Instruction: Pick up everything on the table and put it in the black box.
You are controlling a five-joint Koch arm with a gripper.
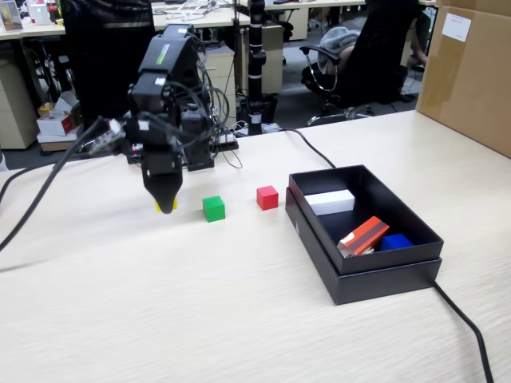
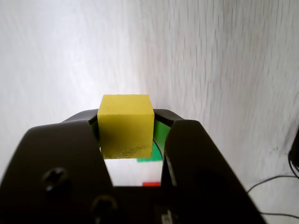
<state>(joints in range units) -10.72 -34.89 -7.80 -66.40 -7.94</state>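
While clamped on the yellow cube [image 2: 125, 122], the end effector [image 1: 165, 203] hangs low over the counter [image 1: 200, 303]. Black box [image 1: 383, 275] well off to its right in the fixed view, past green cube [image 1: 213, 208] and red cube [image 1: 267, 197].

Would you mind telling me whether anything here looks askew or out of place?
Only the striped block: it leans tilted in the black box, while the white block lies flat. The yellow cube sits squarely between the jaws.

Yellow cube [image 2: 125, 125] in gripper [image 2: 128, 140]; green cube [image 1: 213, 208], red cube [image 1: 267, 197] on table; black box [image 1: 383, 279] right.
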